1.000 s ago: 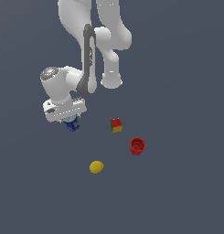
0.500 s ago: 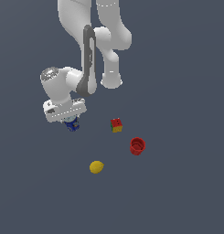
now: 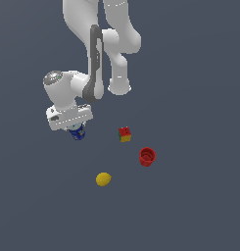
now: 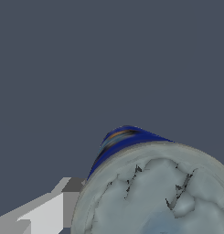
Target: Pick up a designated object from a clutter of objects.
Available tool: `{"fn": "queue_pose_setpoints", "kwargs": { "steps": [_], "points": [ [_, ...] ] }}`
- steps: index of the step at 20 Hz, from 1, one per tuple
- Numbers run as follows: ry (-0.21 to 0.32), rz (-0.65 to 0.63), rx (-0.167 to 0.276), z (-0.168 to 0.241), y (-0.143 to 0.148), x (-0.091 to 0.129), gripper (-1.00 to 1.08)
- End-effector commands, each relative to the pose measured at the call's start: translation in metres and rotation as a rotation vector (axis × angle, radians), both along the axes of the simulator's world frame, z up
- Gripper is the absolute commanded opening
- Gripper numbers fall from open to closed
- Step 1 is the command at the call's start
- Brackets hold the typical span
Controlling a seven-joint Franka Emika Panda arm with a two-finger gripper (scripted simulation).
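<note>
The bench [image 3: 200, 206] is a plain, flat, dark grey-blue surface that fills both views with no edge, wall or other room feature showing. On it, taking the red-yellow-green cube [image 3: 124, 134] as the landmark, the blue can [image 3: 77, 132] sits well off toward the exterior view's left at about the same height in the picture, the red cup [image 3: 147, 157] lies near the cube on the lower right, and the yellow lemon [image 3: 103, 179] lies further off on the lower left. The white arm comes down from above and ends in the gripper [image 3: 75, 128], which sits directly over the can and covers only the top of it. In the wrist view the can's silvery-grey lid [image 4: 159, 196] faces the camera almost squarely, so the long axis appears to run along the camera's line of sight, away from the wrist toward the bench; only a thin curved strip of blue wall with an orange streak shows past the rim. The can is cut off by the edge of that picture, and 1 pale finger [image 4: 45, 212] shows close beside it. The other finger is out of sight, so I cannot tell whether the gripper is clenched on the can or released. Whether the can touches the bench is also hidden.
</note>
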State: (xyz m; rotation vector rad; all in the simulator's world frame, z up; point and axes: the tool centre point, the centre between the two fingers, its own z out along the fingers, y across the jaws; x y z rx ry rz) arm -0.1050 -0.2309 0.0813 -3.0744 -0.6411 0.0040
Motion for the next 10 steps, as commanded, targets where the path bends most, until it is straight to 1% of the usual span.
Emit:
{"fn": "queue_pose_setpoints", "kwargs": {
  "steps": [1,5,10],
  "points": [
    [-0.004,0.0,-0.002,0.009,0.001,0.002,-1.0],
    [-0.004,0.0,-0.002,0.028,0.006,0.002,-1.0],
    [-0.003,-0.001,-0.003,0.063,0.015,0.004,-1.0]
  ]
}}
